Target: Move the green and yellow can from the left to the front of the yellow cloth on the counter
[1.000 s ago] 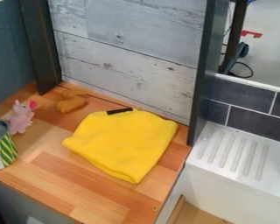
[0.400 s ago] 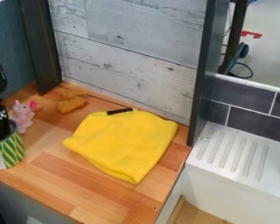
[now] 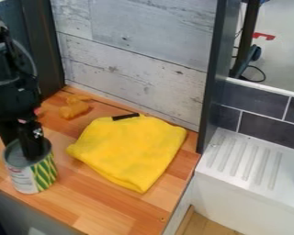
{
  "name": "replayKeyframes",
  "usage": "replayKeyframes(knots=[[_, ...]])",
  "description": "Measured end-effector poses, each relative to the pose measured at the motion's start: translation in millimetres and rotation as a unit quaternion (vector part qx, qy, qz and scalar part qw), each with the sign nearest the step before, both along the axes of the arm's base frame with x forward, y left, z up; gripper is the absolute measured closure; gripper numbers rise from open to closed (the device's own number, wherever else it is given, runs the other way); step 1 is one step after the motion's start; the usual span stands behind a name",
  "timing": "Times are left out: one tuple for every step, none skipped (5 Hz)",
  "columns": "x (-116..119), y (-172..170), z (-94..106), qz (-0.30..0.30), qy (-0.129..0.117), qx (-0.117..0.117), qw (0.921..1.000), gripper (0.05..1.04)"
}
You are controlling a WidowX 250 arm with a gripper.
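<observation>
Black gripper [image 3: 22, 150] at the left of the counter [image 3: 100, 202], pincer released, its two fingers apart, one reaching down into an open can [image 3: 44, 174] with green and yellow stripes. The can is upright near the counter's front edge. Yellow cloth [image 3: 128, 151] lies spread to the right of it, apart, black strip [image 3: 125, 116] at its back edge. Orange-brown item [image 3: 74, 109] behind, near the plank wall [image 3: 134, 59]. White ridged sink ledge [image 3: 245, 158] far right.
</observation>
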State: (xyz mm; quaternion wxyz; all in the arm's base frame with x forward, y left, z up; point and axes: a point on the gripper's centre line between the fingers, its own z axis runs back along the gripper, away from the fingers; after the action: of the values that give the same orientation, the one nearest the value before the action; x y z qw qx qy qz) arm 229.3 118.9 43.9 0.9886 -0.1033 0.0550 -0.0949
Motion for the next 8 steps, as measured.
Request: replayKeyframes(knots=[[-4.8,-24.1,0.6,-0.003,0.010,-0.006,0.9999,0.083],[-8.7,-48.0,5.4,-0.012,0.013,-0.008,0.9998,0.083],[-9.4,-67.2,10.2,-0.014,-0.003,-0.023,0.9996,0.083],[-1.2,-83.9,10.6,-0.016,-0.018,-0.042,0.9988,0.083],[2.5,-95.6,10.5,-0.024,-0.020,-0.038,0.9988,0.083],[0.6,-91.2,22.5,-0.009,-0.027,-0.015,0.9995,0.083],[-5.2,-79.2,45.7,-0.002,-0.029,0.029,0.9991,0.083],[-9.6,-59.9,77.2,0.005,-0.051,0.083,0.9952,0.083]])
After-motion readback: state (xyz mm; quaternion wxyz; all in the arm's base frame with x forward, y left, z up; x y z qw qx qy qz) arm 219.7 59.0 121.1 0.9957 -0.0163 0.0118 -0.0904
